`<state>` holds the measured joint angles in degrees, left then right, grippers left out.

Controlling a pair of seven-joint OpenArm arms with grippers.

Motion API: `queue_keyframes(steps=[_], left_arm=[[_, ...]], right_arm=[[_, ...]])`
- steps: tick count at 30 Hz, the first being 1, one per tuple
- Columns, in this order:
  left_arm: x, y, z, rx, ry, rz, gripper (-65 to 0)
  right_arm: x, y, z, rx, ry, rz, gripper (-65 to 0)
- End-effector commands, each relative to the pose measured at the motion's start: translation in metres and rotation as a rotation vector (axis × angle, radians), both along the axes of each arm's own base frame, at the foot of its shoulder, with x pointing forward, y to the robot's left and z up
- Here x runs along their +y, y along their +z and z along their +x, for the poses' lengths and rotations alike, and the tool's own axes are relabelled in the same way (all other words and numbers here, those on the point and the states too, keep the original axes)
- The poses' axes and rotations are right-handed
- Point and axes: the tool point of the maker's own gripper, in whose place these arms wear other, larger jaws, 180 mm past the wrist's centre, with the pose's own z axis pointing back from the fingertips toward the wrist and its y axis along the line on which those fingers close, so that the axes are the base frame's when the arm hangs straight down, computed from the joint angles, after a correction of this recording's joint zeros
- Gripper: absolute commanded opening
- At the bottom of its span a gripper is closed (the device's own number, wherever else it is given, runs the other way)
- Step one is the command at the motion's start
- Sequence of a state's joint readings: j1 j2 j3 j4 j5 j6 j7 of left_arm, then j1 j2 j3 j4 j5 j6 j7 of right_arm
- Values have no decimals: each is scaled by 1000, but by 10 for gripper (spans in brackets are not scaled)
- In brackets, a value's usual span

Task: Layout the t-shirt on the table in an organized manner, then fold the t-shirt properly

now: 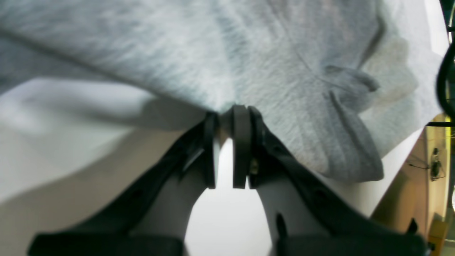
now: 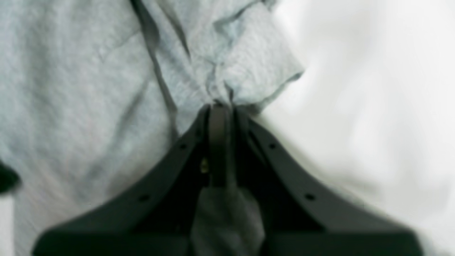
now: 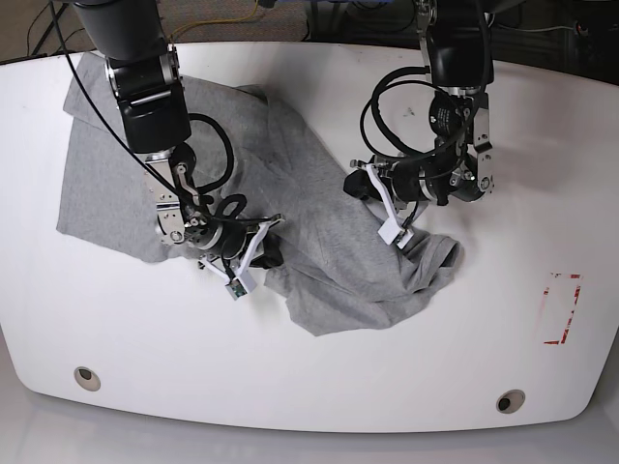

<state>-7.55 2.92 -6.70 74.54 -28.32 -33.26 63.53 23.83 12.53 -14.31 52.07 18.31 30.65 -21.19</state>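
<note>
layout barely begun: grey t-shirt (image 3: 319,242) lies crumpled mid-table (image 3: 503,319), left of the red tape mark (image 3: 563,309). i have left gripper (image 1: 227,119) and right gripper (image 2: 220,106) both clenched on its cloth. spreading and folding remain.

Robotics lab, glossy white bench (image 3: 309,387) with grommet holes (image 3: 87,377), red tape mark (image 3: 562,307), cables (image 3: 222,21) behind two arms

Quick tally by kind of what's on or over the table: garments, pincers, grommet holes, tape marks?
T-shirt: 1, grey, crumpled on the table.
Pincers: 2, left pincer and right pincer, each shut on the t-shirt.
Grommet holes: 2, one and another, both near the front edge.
Red tape mark: 1.
Total: 6.
</note>
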Motion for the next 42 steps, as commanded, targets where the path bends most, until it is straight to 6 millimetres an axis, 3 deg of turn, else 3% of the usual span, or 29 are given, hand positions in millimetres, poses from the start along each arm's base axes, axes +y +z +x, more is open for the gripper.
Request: queue_keyframes(steps=[1,9,13,17,23,30,32,34,40,42], left_arm=[[15,9,15,-43,4,40,-603],[50,16,41,-64,17,107,-601],[62,23,55,-80,25,126,-601],[70,29,63,-97,28,141,-600],[66,36,65,-144,-53,151,-600],[64,32,57,-116,-101,172,-596],[59,29,53,-107,-115,171,-569],[52,28,51,-103,-130,167,-531],[44,23,44,-89,-151,163,-397],[42,20,40,-80,-158,161,-360]], right_arm=[[-25,11,10,-32,-46,-13,-650],[-66,-1,-7,-7,-169,6,-650],[-84,-3,-25,12,-197,-19,-650],[-90,1,-45,22,-201,-42,-650],[-91,14,-75,6,-207,-71,-650],[-88,31,-84,-41,-248,-73,-637],[-90,37,-81,-57,-263,-75,-595],[-92,44,-78,-76,-279,-79,-507],[-94,68,-69,-140,-306,-82,-159],[-91,77,-67,-166,-296,-80,-75]])
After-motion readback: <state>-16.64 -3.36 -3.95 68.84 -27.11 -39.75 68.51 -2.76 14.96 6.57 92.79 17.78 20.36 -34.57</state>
